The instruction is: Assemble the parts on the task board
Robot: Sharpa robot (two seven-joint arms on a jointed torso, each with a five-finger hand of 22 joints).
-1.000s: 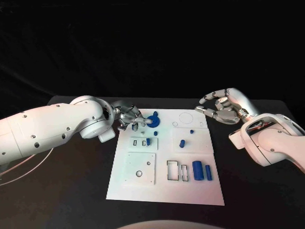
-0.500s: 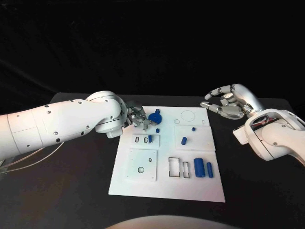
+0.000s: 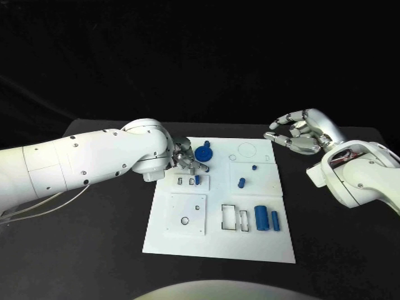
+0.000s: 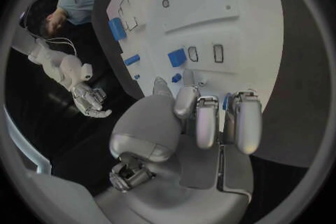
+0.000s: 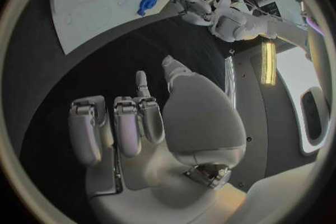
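Over the task board's [image 3: 220, 244] far-left edge, left hand [image 3: 187, 160] curls empty; right hand [image 3: 299, 134] hangs curled off its far-right corner.

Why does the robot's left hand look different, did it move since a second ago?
Yes. The left hand has crept along the task board toward the robot, from beside the big blue round part to just over the small slots below it.

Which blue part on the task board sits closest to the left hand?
The small blue part right at the left hand's fingertips; the round one lies beyond it, the rest farther off.
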